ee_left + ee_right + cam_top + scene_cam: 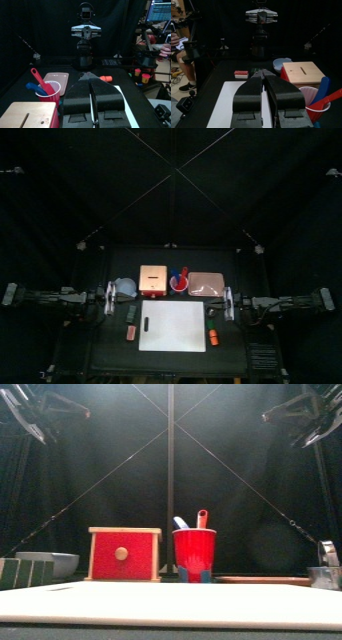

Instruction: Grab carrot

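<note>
Both tools rest apart from everything: the left tool (93, 95) at nine o'clock of the worktop (100, 350) and the right tool (268, 92) at three o'clock, each with jaws pressed together, pinching nothing. The carrot (213, 338) lies just beside the white board (175, 325), at its four o'clock corner. At twelve o'clock of the board stand a red cup (179, 282) and a wooden box (154, 279).

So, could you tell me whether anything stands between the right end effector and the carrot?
A small metal pot does. Seen from above, the carrot lies on the bare table beside the white board, and the pot separates it from the right end effector.
</note>
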